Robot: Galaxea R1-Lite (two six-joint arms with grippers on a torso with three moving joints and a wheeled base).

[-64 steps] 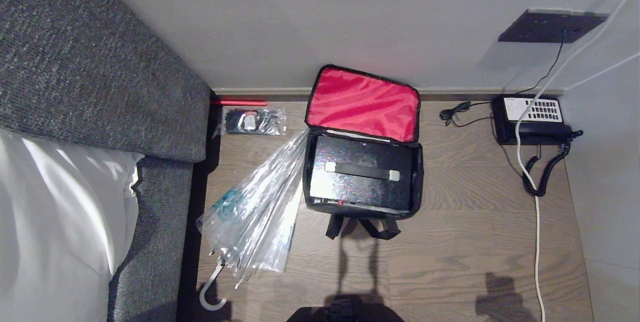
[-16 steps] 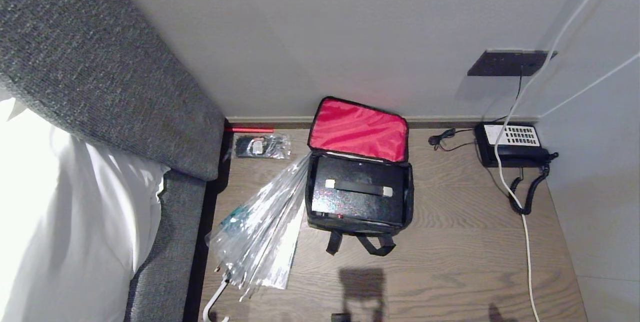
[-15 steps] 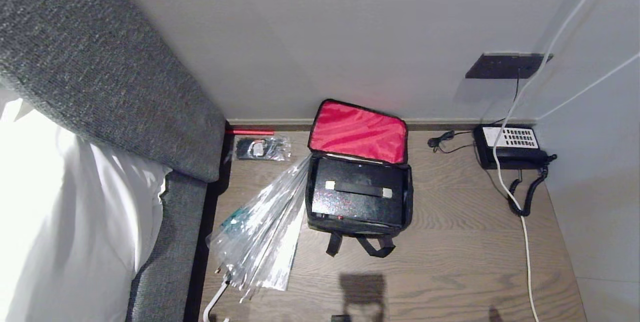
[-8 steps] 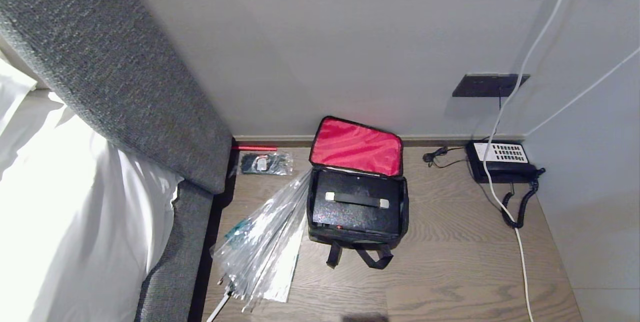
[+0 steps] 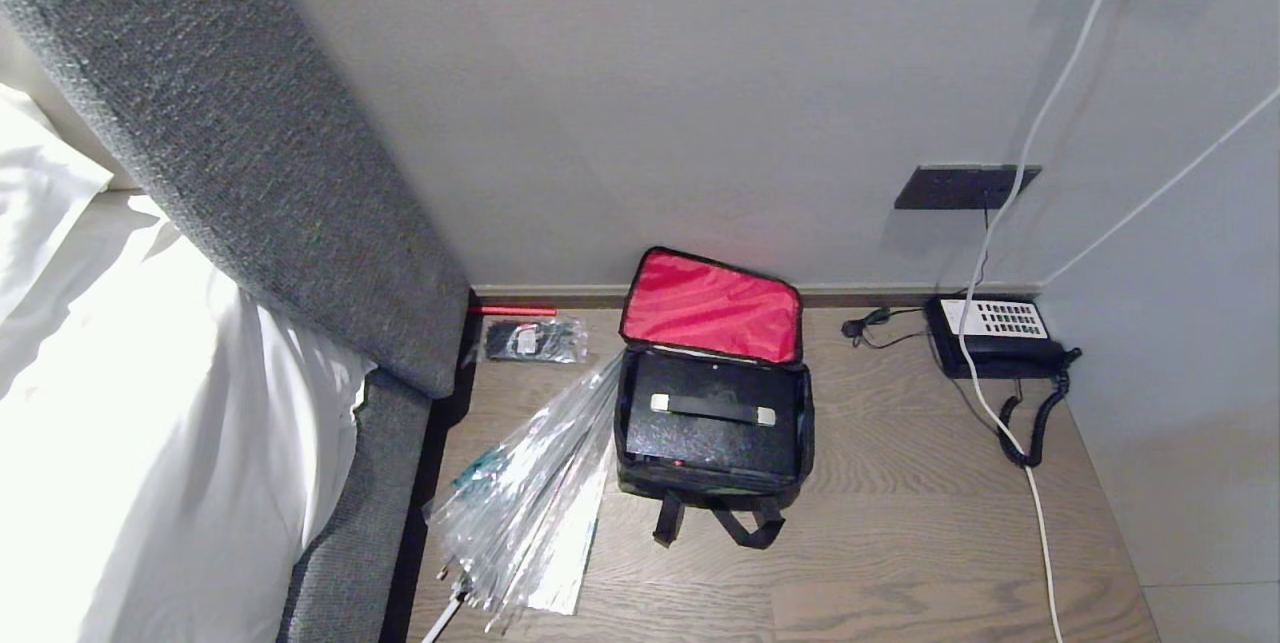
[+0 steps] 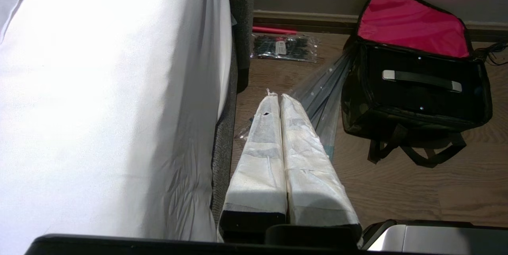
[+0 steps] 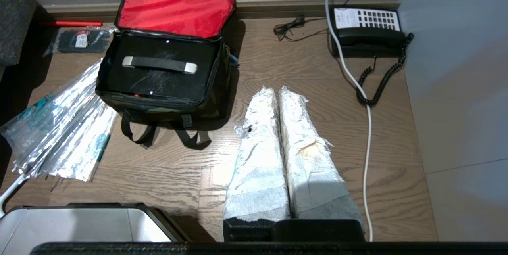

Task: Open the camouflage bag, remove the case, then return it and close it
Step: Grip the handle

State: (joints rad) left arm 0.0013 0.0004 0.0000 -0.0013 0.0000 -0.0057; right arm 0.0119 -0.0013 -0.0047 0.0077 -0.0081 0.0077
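The camouflage bag (image 5: 712,489) stands on the wooden floor against the wall, its lid folded back so the red lining (image 5: 712,306) faces out. Inside lies the glossy black case (image 5: 710,423), its black handle (image 5: 711,409) on top. Neither arm appears in the head view. In the left wrist view my left gripper (image 6: 279,95) is shut and empty, held above the floor between the bed and the bag (image 6: 357,104). My right gripper (image 7: 277,89) is shut and empty too, above bare floor to the right of the bag (image 7: 158,106), with the case (image 7: 158,76) visible inside.
A clear plastic umbrella (image 5: 530,503) lies against the bag's left side. A grey headboard (image 5: 260,153) and white bedding (image 5: 150,423) fill the left. A black-and-white telephone (image 5: 995,335) with coiled cord and a white cable (image 5: 1040,523) sit at the right. A small plastic packet (image 5: 533,339) lies by the skirting.
The whole head view has pulled back and tilted up, so bag, phone and umbrella look smaller and lower. The things themselves have not moved; shadows at the bottom edge are gone.
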